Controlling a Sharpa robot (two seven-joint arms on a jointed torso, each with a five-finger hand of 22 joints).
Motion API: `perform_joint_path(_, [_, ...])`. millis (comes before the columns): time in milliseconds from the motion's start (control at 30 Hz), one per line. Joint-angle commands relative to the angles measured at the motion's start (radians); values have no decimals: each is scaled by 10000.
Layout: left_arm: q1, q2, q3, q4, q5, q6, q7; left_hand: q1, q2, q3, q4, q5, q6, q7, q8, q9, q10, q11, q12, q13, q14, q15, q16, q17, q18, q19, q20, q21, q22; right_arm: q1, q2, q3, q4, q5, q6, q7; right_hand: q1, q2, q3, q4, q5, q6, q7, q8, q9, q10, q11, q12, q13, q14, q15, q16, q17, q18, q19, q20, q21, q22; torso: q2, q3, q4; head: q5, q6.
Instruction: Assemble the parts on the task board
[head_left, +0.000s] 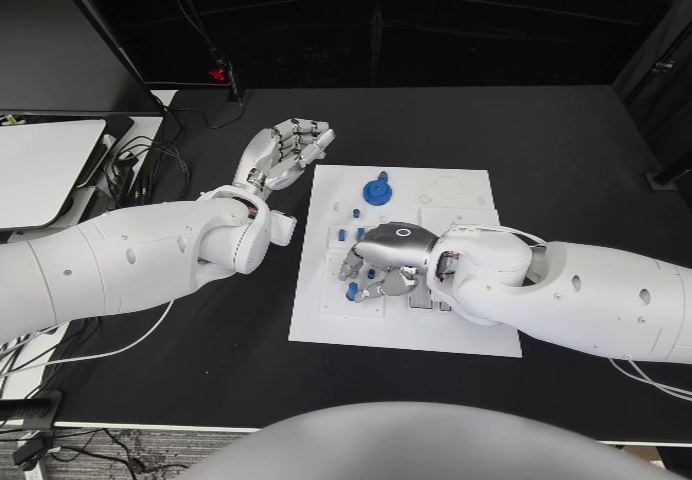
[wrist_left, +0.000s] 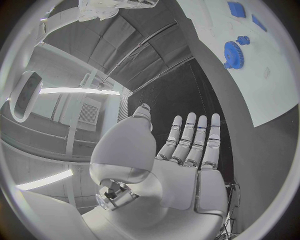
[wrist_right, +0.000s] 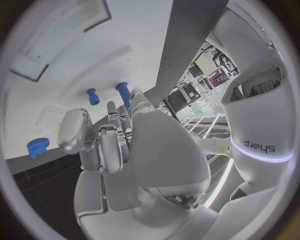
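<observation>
My right hand (head_left: 378, 272) is lowered over the near left part of the task board (head_left: 476, 335), fingers curled down among the small blue pegs (head_left: 352, 291). I cannot tell whether it pinches one; the right wrist view shows the fingers (wrist_right: 114, 131) drawn close together, pointing at two blue pegs (wrist_right: 107, 95) standing on the white plate. I judge this posture suits seating or picking a peg. Farther out, the blue gear (head_left: 378, 189) stands near the board's far edge, untouched. My left hand (head_left: 284, 152) hovers beyond the board's far left corner, fingers extended and spread, holding nothing, apparently parked clear. Legible writing: "sharpa", mirrored, on the body.
</observation>
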Motion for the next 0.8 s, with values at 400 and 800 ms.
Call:
perform_joint_path(400, [4,-23,9,9,5,96,910,-32,107,-88,12,56,-85,1272,49,-14,-47,3,44,-13,-50,-19,62,-20,40,76,-20,44,-19,149,-1834,16,635,5561,-2640,1506,-293,112,-301,-33,271,-640,112,167,46,-457,97,567,56,-906,168,-1957,-3318,712,-1784,205,-3747,-1092,-51,-22,10,-229,-1])
perform_joint_path(800, [-44,19,8,-32,5,104,911,-33,106,-96,12,56,-91,1273,51,-17,-51,4,48,-14,-50,-19,67,-26,40,77,-20,44,-21,345,-3508,3,958,9189,-2174,1642,-1155,784,-1217,56,1678,-1674,-306,686,99,-240,-233,3103,1344,-4662,108,-4350,-7070,954,-4048,186,-6926,-2598,-93,-58,-13,-836,21])
